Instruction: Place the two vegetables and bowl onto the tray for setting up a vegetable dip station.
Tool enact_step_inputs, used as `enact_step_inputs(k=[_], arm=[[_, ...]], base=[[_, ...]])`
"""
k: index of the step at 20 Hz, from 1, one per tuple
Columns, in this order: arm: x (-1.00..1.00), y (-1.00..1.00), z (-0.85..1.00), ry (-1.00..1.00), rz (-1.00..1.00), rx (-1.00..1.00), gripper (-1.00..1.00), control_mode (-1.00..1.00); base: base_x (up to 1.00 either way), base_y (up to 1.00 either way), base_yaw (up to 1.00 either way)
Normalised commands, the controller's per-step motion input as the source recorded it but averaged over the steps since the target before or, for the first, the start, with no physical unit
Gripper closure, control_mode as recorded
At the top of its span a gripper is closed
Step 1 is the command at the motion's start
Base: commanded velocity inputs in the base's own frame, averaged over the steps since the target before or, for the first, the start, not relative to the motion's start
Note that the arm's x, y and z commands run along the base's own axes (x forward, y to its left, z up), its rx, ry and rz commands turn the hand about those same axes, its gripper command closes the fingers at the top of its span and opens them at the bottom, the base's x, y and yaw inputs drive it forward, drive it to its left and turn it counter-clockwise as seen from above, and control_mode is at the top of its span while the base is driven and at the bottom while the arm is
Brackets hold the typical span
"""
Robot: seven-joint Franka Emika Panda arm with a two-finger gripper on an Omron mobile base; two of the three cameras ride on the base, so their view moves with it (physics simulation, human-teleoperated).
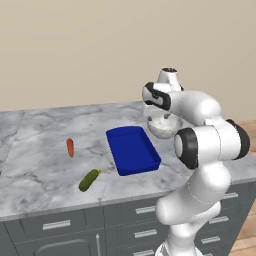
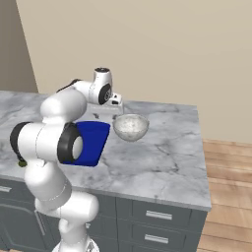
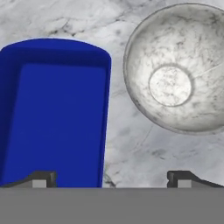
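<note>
The blue tray (image 1: 132, 150) lies mid-counter, with nothing on it. Just right of its far end sits the speckled white-grey bowl (image 1: 164, 127), upright on the marble. The orange carrot (image 1: 70, 147) and the dark green cucumber (image 1: 89, 180) lie on the counter to the tray's left, apart from each other. My gripper (image 3: 113, 179) hangs open and empty above the strip of counter between the tray (image 3: 57, 118) and the bowl (image 3: 179, 83). From the right side the bowl (image 2: 131, 126) sits just past my gripper (image 2: 106, 117), with the tray (image 2: 92, 140) partly hidden behind my arm.
The grey marble counter (image 1: 40, 165) ends at a front edge over grey drawers (image 1: 55, 225). A beige wall runs behind it. The counter's right end (image 2: 197, 162) drops to a wooden floor (image 2: 229, 197).
</note>
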Motion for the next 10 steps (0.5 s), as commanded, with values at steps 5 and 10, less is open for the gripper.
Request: enact_step_inputs(k=[5, 10], arm=[[0.17, -0.03, -0.21, 0.06, -0.02, 0.00, -1.00, -1.00], [0.22, -0.01, -0.20, 0.03, -0.03, -0.02, -1.00, -1.00]], base=[[0.00, 0.00, 0.00], [0.00, 0.00, 0.00]])
